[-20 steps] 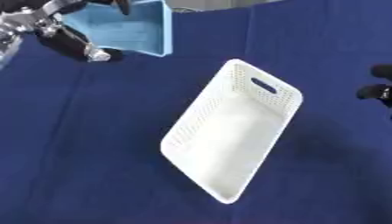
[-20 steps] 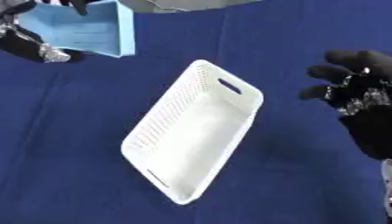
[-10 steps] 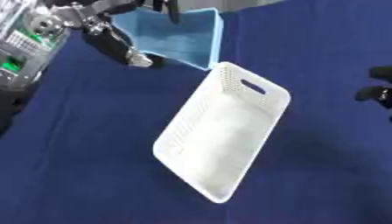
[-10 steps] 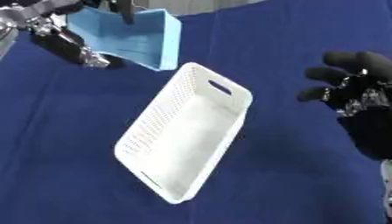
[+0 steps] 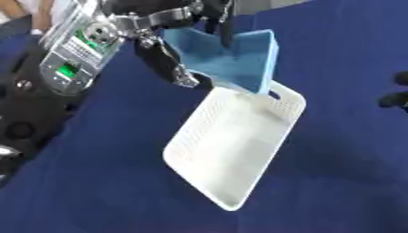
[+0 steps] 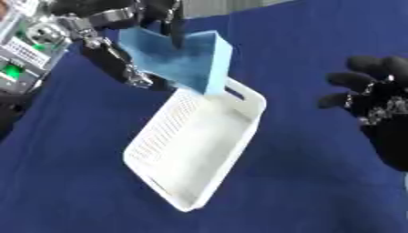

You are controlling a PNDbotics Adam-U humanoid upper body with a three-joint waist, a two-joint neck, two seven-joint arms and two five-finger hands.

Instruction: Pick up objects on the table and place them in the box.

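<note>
A white perforated box (image 5: 239, 150) lies askew on the dark blue tablecloth (image 5: 104, 191). My left hand (image 5: 171, 54) holds a light blue box-shaped object (image 5: 231, 61) in the air, above the box's far end, with fingers and thumb pinching its edges. The blue object hangs tilted and hides part of the box's far rim. My right hand (image 6: 379, 111) rests open at the right edge, fingers up, apart from the box.
My left forearm (image 5: 76, 50), silver with a green light, fills the upper left. The blue cloth covers the whole table around the box.
My left hand has carried the blue object from the upper left corner rightward and down to above the box's far end. The right hand has stayed put.
</note>
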